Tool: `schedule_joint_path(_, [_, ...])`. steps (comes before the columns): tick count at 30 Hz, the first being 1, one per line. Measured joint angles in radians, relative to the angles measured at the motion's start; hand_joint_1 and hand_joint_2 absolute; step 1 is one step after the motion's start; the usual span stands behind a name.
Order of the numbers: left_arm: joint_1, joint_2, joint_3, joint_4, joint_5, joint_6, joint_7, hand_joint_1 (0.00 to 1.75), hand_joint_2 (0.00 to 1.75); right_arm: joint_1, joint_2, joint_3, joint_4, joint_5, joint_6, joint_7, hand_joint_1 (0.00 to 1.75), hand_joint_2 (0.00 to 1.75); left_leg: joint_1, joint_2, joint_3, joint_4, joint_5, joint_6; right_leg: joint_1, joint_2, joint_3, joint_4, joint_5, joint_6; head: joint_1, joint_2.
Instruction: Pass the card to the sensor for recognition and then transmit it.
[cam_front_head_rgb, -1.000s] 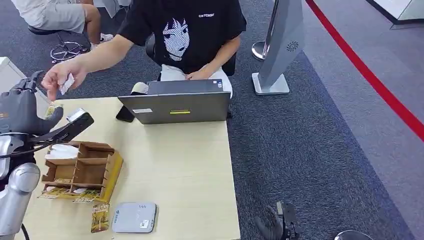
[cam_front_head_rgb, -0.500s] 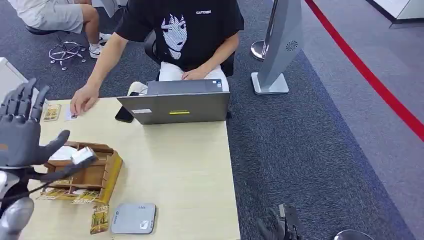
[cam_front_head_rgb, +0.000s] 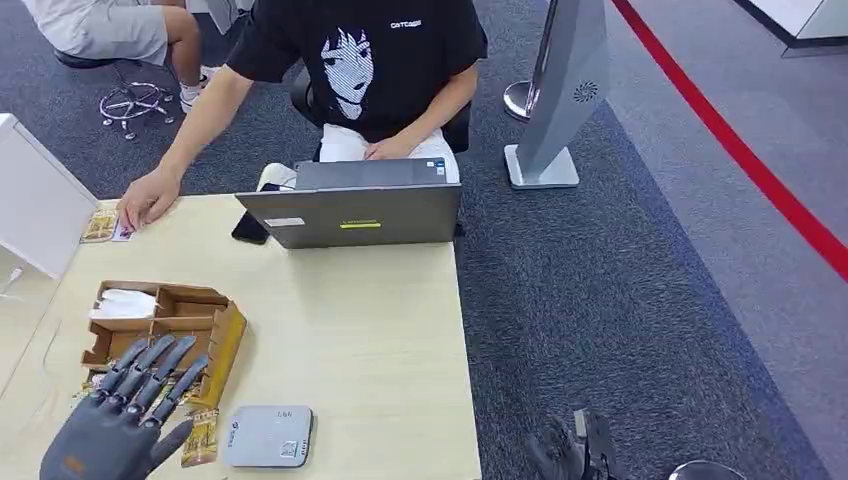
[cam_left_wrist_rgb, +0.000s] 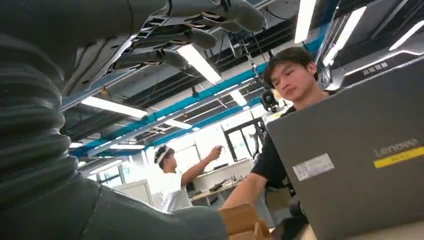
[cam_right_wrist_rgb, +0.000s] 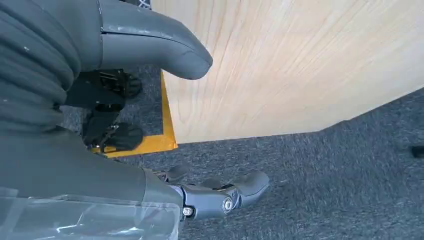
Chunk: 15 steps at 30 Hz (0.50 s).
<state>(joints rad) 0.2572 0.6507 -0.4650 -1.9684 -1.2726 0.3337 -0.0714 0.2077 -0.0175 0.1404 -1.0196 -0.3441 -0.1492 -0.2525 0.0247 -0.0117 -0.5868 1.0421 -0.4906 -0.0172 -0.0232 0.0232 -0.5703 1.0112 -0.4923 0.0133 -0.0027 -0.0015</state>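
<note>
The white card lies flat on the table's far left corner, under the fingertips of a seated person's hand. The grey card sensor sits at the table's near edge. My left hand hovers low just left of the sensor, fingers spread and holding nothing. In the left wrist view its fingers and thumb stand wide apart. My right hand hangs beside the table over the carpet. In the right wrist view its thumb and fingers are apart and hold nothing.
A cardboard organiser stands in front of my left hand, with a yellow packet against the sensor. A grey laptop stands at the far edge before the person. A white box borders the table's left side.
The person took the card beside my raised left hand and laid it on the far left of the table. My left hand dropped, empty, to the near edge.
</note>
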Motion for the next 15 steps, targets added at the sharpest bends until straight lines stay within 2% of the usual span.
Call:
schedule_joint_path(5, [0.014,0.018,-0.005,-0.011,0.014,0.000,0.019,0.00,1.75,0.004,0.000,-0.007,-0.009,0.001,0.002,0.000,0.00,1.75,0.000,0.000,0.000,0.000,0.000,0.000,0.000,0.000,0.000,0.000,0.000,0.000,0.000,0.000])
schedule_joint_path(11, [0.049,0.040,-0.005,-0.009,0.054,0.012,0.129,0.00,1.75,0.011,0.002,-0.023,-0.020,0.010,0.003,0.008,0.00,1.75,0.000,0.000,0.000,0.000,0.000,0.000,0.000,0.000,0.001,0.000,0.000,0.000,0.001,0.000])
schedule_joint_path(15, [0.063,0.043,0.032,0.033,0.118,0.023,0.150,0.00,1.75,0.016,0.003,-0.027,-0.033,0.027,0.005,0.015,0.00,1.75,0.000,0.000,0.000,0.000,0.000,0.000,0.000,0.000,0.000,0.000,0.000,0.000,0.001,0.000])
